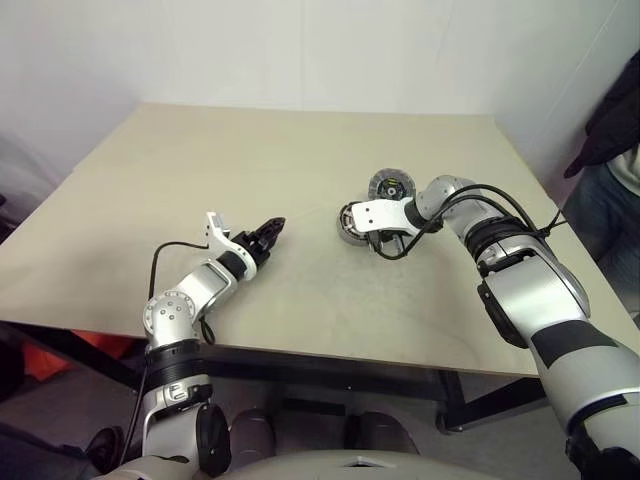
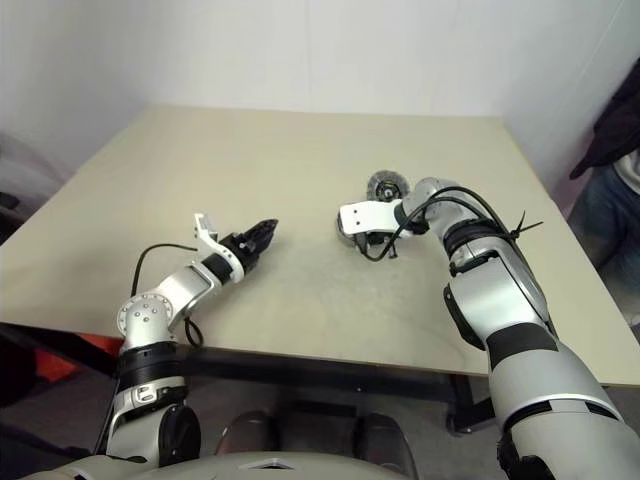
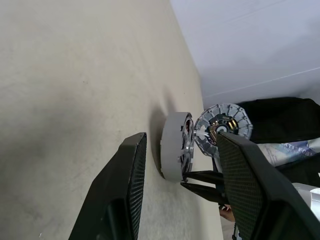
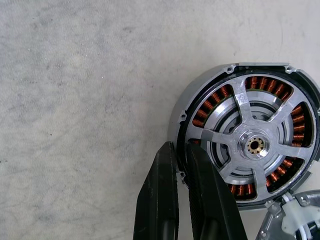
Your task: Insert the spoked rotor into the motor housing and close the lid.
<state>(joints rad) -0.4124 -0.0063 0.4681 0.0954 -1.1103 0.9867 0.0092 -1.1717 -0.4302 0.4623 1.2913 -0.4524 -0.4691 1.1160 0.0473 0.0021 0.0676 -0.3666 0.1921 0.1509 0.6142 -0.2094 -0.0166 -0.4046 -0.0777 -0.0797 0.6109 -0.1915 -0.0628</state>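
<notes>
With your right gripper [image 4: 181, 165] pinched on the housing [image 4: 200, 97] rim and the left gripper [image 3: 182, 200] apart, expect stiff, heavy, slippery metal; hold the lid [image 1: 391, 186] by its edge.

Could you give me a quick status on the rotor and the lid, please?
Left end effector open, empty. Right end effector shut on motor housing rim. Spoked rotor seated inside. Lid beside it, not on.

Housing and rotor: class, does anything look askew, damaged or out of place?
Nothing stands out. The rotor sits level inside the housing, with no damage visible. The lid stands on edge beside it, not yet fitted.
</notes>
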